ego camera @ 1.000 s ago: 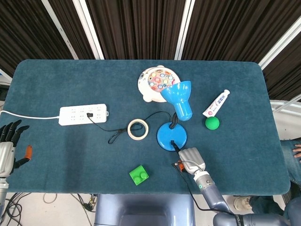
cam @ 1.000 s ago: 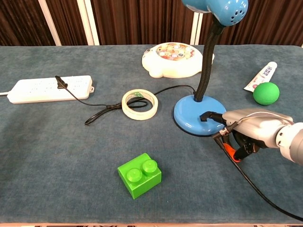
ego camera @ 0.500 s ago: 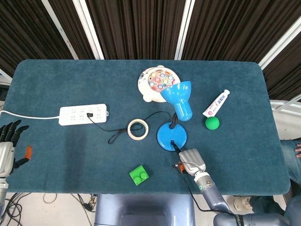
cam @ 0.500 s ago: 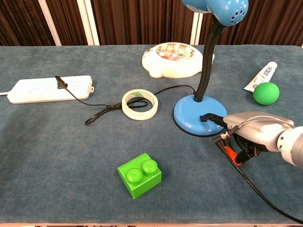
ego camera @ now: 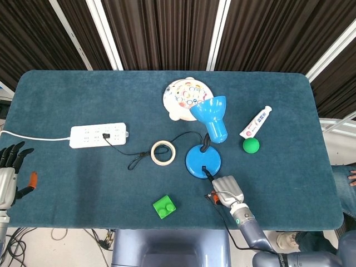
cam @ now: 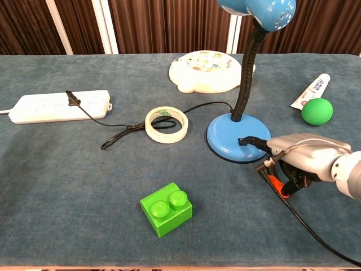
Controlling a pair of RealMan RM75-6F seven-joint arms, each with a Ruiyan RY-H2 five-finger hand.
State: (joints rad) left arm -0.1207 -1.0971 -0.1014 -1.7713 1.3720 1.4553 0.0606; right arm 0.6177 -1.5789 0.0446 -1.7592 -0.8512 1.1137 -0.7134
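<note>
My right hand [ego camera: 227, 190] [cam: 307, 161] rests palm down on the cloth just in front of the blue desk lamp's round base [ego camera: 203, 160] [cam: 231, 135]. Its fingers are curled under, and one dark fingertip [cam: 248, 140] reaches over the rim of the base. A black cable runs out from beneath the hand toward the table's near edge. The lamp's shade [ego camera: 211, 114] points back and to the left. My left hand [ego camera: 8, 172] hangs off the table's left edge with its fingers spread and nothing in it.
On the blue table [ego camera: 67, 100] lie a green brick [ego camera: 164, 206] [cam: 166, 210], a tape roll [ego camera: 153, 153] [cam: 166, 138], a white power strip [ego camera: 99, 135] [cam: 56, 105] with the lamp's cord plugged in, a round fishing toy [ego camera: 183, 97] [cam: 208, 70], a green ball [ego camera: 251, 145] [cam: 317, 111] and a tube [ego camera: 256, 122] [cam: 313, 90].
My right hand has slid slightly to the right, its fingertip staying at the lamp base. The fishing toy's coloured top now looks pale and blurred. The left hand is unmoved.
</note>
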